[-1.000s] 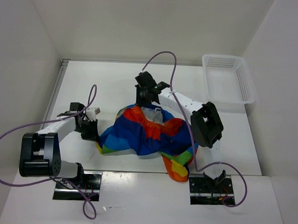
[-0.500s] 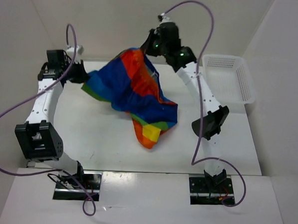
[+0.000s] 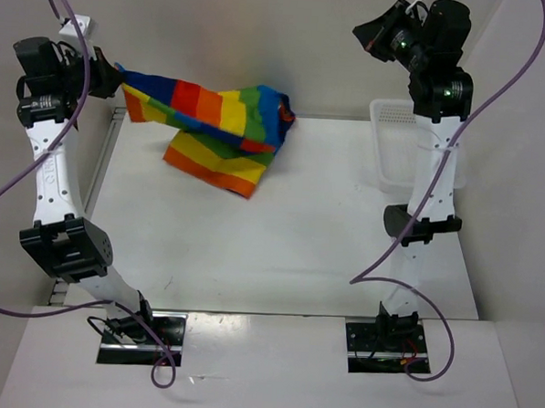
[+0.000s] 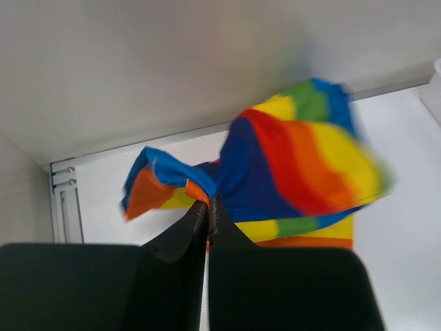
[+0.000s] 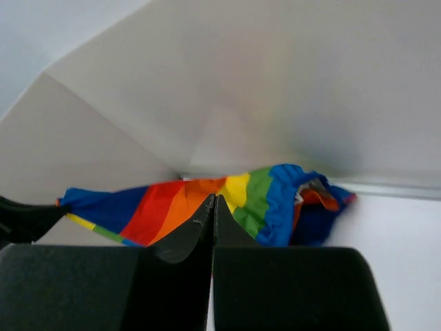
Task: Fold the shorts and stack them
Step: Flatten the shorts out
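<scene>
The rainbow-striped shorts point(image 3: 217, 119) hang in the air over the far left of the table, held by one corner. My left gripper point(image 3: 115, 75) is raised high at the far left and is shut on that corner. In the left wrist view the jaws point(image 4: 209, 200) pinch the blue and orange edge of the shorts point(image 4: 303, 158). My right gripper point(image 3: 365, 33) is raised high at the far right, shut and empty, well away from the shorts. In the right wrist view its jaws point(image 5: 213, 198) are closed, and the shorts point(image 5: 262, 200) show in the distance.
A white plastic mesh basket point(image 3: 390, 146) stands at the far right of the table, partly hidden by my right arm. White walls close in the table at the back and on both sides.
Both arms rose from the table with the shorts. The right gripper has since let go and swung up to the right. The left gripper carried the shorts up to the far left.
</scene>
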Tool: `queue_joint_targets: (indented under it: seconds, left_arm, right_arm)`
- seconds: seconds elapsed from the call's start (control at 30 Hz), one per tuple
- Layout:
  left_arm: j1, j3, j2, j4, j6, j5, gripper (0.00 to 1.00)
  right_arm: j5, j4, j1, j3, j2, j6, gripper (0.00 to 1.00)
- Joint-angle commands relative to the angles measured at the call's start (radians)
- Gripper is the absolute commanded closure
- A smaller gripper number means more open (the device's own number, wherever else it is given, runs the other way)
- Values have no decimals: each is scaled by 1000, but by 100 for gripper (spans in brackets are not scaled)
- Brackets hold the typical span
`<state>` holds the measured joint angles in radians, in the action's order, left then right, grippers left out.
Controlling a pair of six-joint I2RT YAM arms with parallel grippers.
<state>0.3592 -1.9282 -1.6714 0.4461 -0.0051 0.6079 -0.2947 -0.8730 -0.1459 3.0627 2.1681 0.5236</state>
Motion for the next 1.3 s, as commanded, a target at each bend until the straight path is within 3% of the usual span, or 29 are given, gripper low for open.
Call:
queue_joint_targets:
  seconds: [0.0, 0.2, 0.23, 0.27, 0.33, 0.37, 0.4, 0.43, 0.47, 0.5, 0.6, 0.67, 0.73, 0.83, 1.0, 1.07, 1.27]
  left_arm:
    - [-2, -6, 53, -57, 5, 81, 100]
    - [-2, 211, 143, -67, 5, 93, 100]
    - [-2, 247, 157, -58, 5, 84, 100]
    - [-2, 332, 191, -70, 5, 84, 82]
    - [-2, 402, 214, -84, 5, 93, 56]
    - [7, 425, 228, -84, 5, 93, 47]
    - [7, 445, 228, -84, 5, 93, 38]
    - [18, 474, 242, -57, 5, 75, 23]
    - [32, 483, 257, -38, 5, 58, 20]
    - [41, 483, 257, -20, 5, 43, 20]
    - [81, 534, 268, 58, 5, -39, 12]
    - [109, 564, 268, 100, 5, -89, 12]
    - [119, 589, 268, 138, 5, -121, 11]
    - [119, 528, 268, 189, 5, -186, 0]
    - [119, 448, 233, 214, 5, -191, 0]
    - [119, 507, 233, 184, 5, -160, 4]
    - [119, 584, 254, 152, 5, -129, 5]
  right_arm:
    - [55, -204, -15, -48, -140, -62, 100]
    - [337, -274, -15, -385, -385, -40, 100]
    - [407, -285, -15, -510, -425, -27, 100]
    - [434, -285, -26, -585, -471, -13, 100]
    - [466, -205, -61, -886, -634, -1, 97]
    - [451, -158, -70, -1009, -698, 15, 87]
    - [421, -109, -70, -1246, -764, 48, 81]
    - [386, -33, -70, -1338, -868, 68, 73]
    - [317, 1, -70, -1413, -899, 87, 58]
    - [277, 44, -84, -1538, -921, 116, 49]
    - [213, 237, -167, -1691, -936, 165, 25]
    - [261, 326, -312, -1691, -831, 174, 17]
    - [285, 339, -422, -1609, -664, 126, 16]
    - [314, 399, -530, -1475, -526, 60, 16]
    - [249, 493, -586, -1339, -295, 46, 23]
    - [235, 493, -600, -1268, -201, 59, 29]
    - [85, 433, -600, -1027, 31, 189, 31]
